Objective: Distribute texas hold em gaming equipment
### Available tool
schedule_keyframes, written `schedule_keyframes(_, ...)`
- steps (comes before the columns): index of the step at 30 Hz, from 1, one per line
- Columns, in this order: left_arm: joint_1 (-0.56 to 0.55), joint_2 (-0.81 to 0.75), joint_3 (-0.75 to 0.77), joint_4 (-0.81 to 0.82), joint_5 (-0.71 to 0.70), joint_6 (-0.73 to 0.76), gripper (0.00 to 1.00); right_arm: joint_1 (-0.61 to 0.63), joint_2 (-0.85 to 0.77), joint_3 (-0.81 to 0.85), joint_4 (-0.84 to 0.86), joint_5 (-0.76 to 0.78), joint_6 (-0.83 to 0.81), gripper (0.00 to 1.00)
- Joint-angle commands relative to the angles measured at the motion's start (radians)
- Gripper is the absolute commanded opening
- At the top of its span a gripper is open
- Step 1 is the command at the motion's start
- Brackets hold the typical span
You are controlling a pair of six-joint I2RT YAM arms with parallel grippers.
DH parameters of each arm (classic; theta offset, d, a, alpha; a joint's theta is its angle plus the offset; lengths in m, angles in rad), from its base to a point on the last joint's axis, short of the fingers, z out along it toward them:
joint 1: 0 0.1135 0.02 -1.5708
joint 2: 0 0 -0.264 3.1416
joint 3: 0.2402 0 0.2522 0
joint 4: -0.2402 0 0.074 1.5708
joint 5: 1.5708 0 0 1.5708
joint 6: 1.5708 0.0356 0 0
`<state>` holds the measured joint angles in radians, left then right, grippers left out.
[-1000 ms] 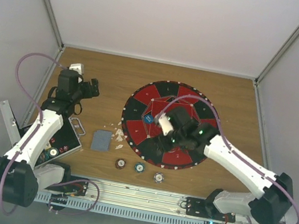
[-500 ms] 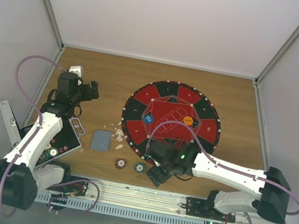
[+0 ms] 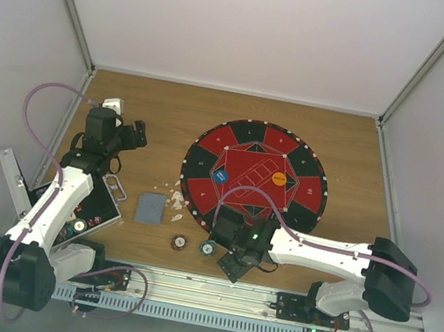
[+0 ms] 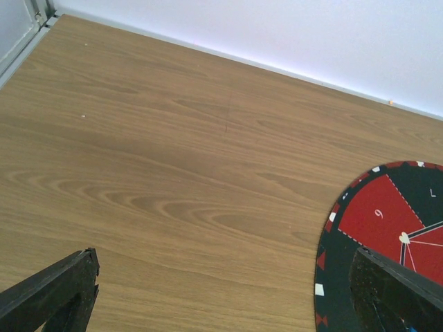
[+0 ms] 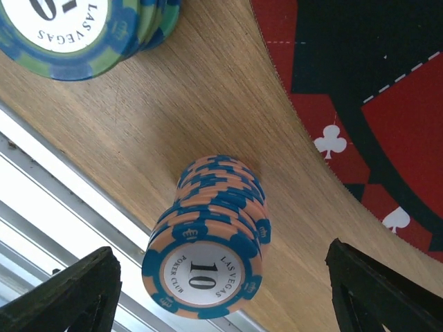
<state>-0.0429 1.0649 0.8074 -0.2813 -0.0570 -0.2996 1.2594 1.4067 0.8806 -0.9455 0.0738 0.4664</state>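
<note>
Poker chips up front: the peach-and-blue stack stands upright on the bench, close to the near rail. The right end effector hangs right over it with one finger on each side. Its jaws are wide apart, neither touches the chips, and nothing is held.

That puts the stack dead centre in the gap, with its axis running up toward the wrist. To my eye the next move is a short drop and a squeeze across the rims.

Just to the left sit the teal stack and then the red stack, all in a row. The cards lie further left.

Beyond is the round mat, with a blue disc and an orange disc on it.

Farthest off is the left end effector, spread fully and empty, well apart from every chip. The right arm is clearly the nearer one.
</note>
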Motion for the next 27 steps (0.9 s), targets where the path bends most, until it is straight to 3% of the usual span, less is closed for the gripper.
schedule_keyframes(1, 0.000, -0.006, -0.016, 0.031, 0.002, -0.006, 0.99, 0.012, 0.022, -0.007, 0.004, 0.028, 0.036, 0.80)
schedule_keyframes(27, 0.000, -0.029, -0.030, 0.027, 0.012, -0.015, 0.99, 0.012, 0.031, -0.026, 0.038, -0.017, 0.043, 0.46)
